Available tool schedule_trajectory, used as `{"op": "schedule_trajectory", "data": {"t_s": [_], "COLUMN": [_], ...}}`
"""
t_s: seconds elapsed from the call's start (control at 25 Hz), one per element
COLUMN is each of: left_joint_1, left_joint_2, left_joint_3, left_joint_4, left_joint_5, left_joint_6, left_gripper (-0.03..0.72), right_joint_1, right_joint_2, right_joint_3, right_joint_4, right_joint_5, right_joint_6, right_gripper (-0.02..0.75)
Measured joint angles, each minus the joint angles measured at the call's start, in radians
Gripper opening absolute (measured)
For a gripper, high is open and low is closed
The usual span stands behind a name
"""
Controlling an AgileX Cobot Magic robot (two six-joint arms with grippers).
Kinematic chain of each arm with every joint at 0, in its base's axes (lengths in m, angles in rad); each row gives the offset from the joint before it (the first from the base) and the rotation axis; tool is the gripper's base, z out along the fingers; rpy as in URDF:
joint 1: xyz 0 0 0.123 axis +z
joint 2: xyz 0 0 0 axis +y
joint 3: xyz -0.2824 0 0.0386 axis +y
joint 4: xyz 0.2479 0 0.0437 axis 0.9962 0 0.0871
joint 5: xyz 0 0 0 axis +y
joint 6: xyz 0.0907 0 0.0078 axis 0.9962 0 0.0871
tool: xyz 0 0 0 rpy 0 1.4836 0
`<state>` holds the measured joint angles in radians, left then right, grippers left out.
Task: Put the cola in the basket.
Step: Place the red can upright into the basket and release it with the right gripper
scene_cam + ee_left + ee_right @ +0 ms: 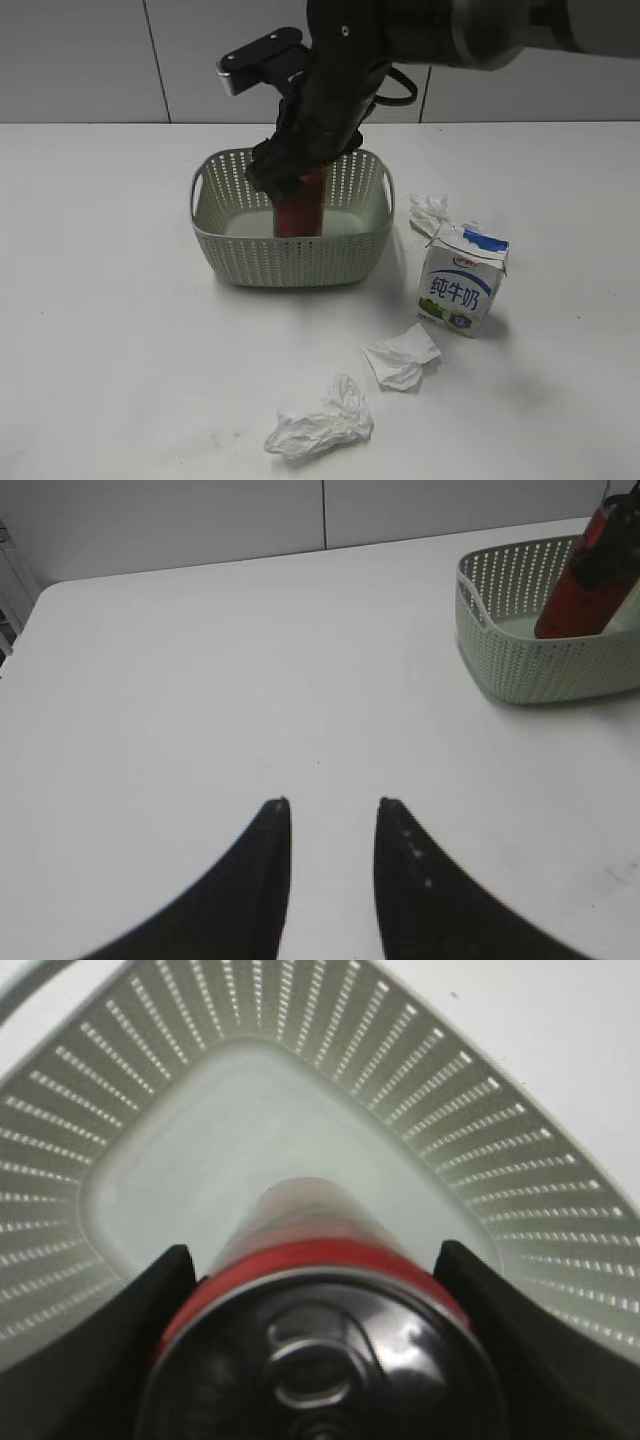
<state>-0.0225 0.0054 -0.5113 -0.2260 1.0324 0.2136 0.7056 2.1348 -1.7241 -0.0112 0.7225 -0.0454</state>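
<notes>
The cola (300,212) is a slim red can standing inside the pale green basket (290,265), its lower end near the floor. My right gripper (297,172) reaches down from above and is shut on the can's upper part. In the right wrist view, the can's silver top (320,1360) sits between both fingers of the gripper (310,1252), over the basket floor (200,1160). The left wrist view shows the basket (540,665) and the can (585,585) at the far right. My left gripper (333,802) is open and empty over bare table, well left of the basket.
A white-and-blue milk carton (462,280) stands right of the basket. Crumpled white tissues lie by the carton (432,212), in front of it (403,357) and near the front edge (320,425). A grey wall runs along the back.
</notes>
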Motion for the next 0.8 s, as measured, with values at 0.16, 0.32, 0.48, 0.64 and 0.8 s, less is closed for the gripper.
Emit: {"op": "schedule_trajectory", "data": {"t_s": [0.16,0.32,0.48,0.64,0.8], "left_joint_1": [0.0,0.0,0.0,0.0,0.0], "left_joint_2": [0.0,0.0,0.0,0.0,0.0], "left_joint_3": [0.0,0.0,0.0,0.0,0.0], "left_joint_4": [0.0,0.0,0.0,0.0,0.0], "left_joint_5": [0.0,0.0,0.0,0.0,0.0], "left_joint_6": [0.0,0.0,0.0,0.0,0.0], "left_gripper": [0.23,0.23,0.23,0.23,0.23], "right_joint_1": [0.0,0.0,0.0,0.0,0.0], "right_joint_2": [0.022,0.025,0.026,0.026,0.026], "right_joint_3": [-0.001,-0.003,-0.004,-0.012,-0.059], "right_joint_4": [-0.028,-0.038,-0.038,-0.043,-0.045], "right_joint_5": [-0.011,-0.015,-0.015,-0.02,0.007], "right_joint_6": [0.0,0.0,-0.001,-0.001,-0.001], "right_gripper": [0.522,0.522,0.522,0.603,0.653]}}
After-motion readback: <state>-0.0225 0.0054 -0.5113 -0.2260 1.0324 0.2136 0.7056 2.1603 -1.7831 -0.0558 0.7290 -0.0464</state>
